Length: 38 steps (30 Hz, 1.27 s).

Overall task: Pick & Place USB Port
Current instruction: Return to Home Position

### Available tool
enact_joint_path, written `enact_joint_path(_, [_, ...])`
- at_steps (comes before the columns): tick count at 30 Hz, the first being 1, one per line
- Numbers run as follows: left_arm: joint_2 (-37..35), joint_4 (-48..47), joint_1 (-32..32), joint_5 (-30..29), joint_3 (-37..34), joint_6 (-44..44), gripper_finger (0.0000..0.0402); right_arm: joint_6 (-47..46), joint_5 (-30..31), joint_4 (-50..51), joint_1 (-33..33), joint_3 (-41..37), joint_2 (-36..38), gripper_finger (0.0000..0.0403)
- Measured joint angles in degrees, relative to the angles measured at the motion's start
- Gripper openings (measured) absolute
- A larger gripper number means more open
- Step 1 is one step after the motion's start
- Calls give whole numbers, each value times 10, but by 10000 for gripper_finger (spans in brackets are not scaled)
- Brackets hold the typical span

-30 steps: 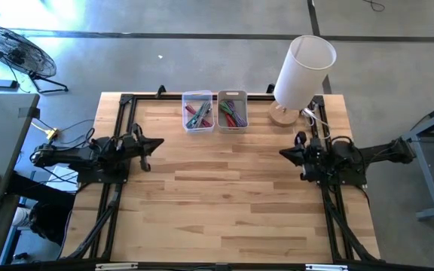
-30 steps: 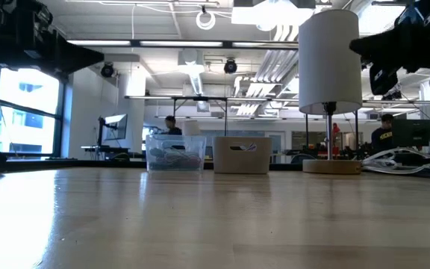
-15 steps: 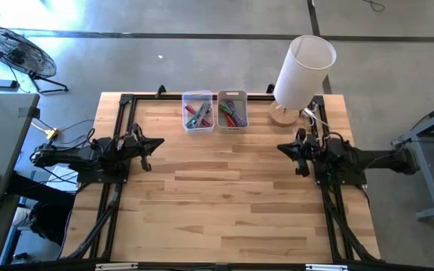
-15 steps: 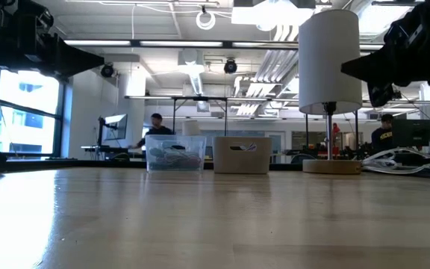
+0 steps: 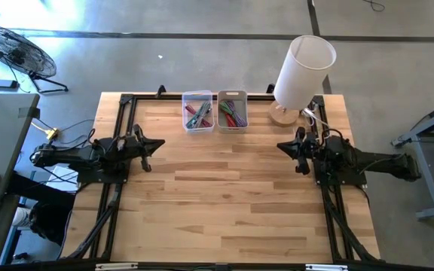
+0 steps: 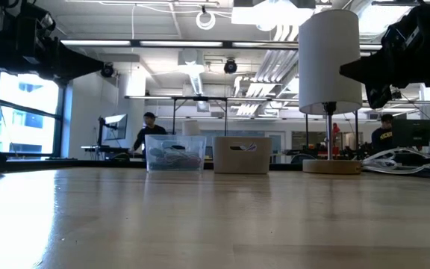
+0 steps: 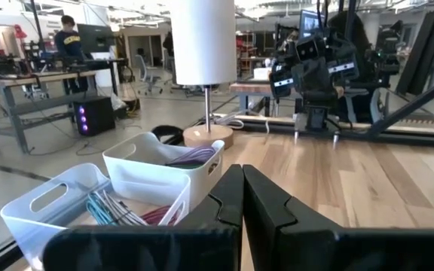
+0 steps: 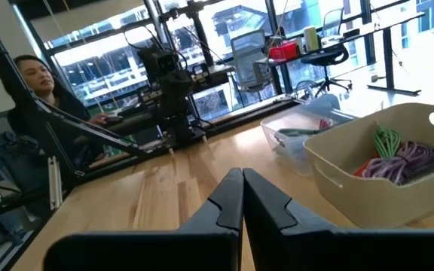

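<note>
Table [image 5: 224, 196]: pale wood planks.
Lamp [image 5: 305, 71]: white shade, round wooden base; I see it on the far right corner.
Fan [image 5: 17, 49]: on the grey floor, off the far left corner.
Person [image 6: 148, 128]: standing in the room beyond, seen across the tabletop.

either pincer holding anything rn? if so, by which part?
Nothing is held. The left pincer and the right pincer are both shut with nothing between their fingers, at opposite sides of the light wooden table.
</note>
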<state>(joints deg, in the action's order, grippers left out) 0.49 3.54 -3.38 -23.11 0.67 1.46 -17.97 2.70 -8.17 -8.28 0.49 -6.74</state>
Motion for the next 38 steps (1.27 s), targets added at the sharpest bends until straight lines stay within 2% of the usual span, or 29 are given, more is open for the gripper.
enact_joint_path(38, [0,0,0,16,0,-3,1,0,21,32,0,0,0,0])
